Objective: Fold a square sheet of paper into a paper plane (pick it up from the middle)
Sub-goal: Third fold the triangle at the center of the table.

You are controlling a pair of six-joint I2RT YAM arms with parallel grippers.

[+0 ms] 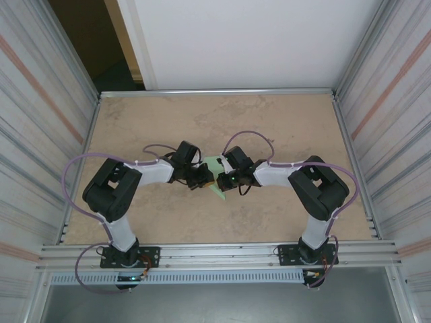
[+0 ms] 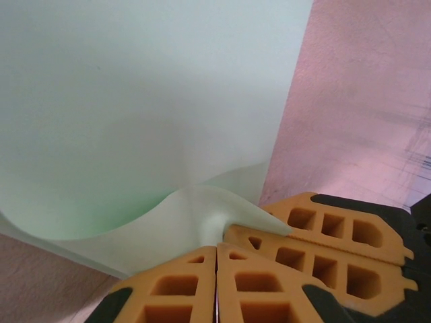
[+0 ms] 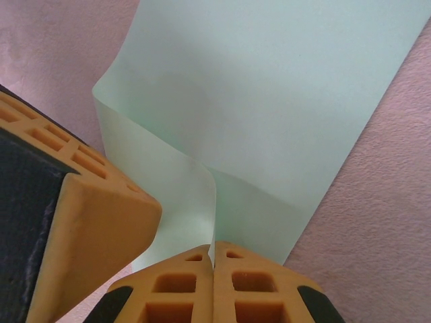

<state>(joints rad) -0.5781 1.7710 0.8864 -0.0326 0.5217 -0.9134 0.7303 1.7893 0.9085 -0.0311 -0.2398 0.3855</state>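
Orange ribbed fingers (image 2: 175,289) sit right under the left wrist camera, pressed flat together with no gap. That tells me my left gripper (image 2: 216,252) is clamped on the square sheet of paper (image 2: 135,101), which bunches into a small pucker where the pads bite. My right gripper (image 3: 213,245) looks the same from its own wrist camera: jaws closed tight, with the pale green paper rising out of the seam between them. Each wrist view also catches the other claw just beside its own, so the two pinch points are very close together.

From above, the sheet sits in the middle of the table (image 1: 269,121), between the two wrists and largely hidden by them. One pointed corner pokes out toward the near side.

I judge the close pairing to be deliberate. With two grips side by side near the middle, I can hold a line in the paper and bend one part over the other, instead of dragging a loose sheet across the surface. A flap already curls over near the right claw, and the rest lies smooth beyond it. I read this as an early fold being set, well short of a dart shape. I cannot tell whether the paper is fully clear of the table or partly resting on it.
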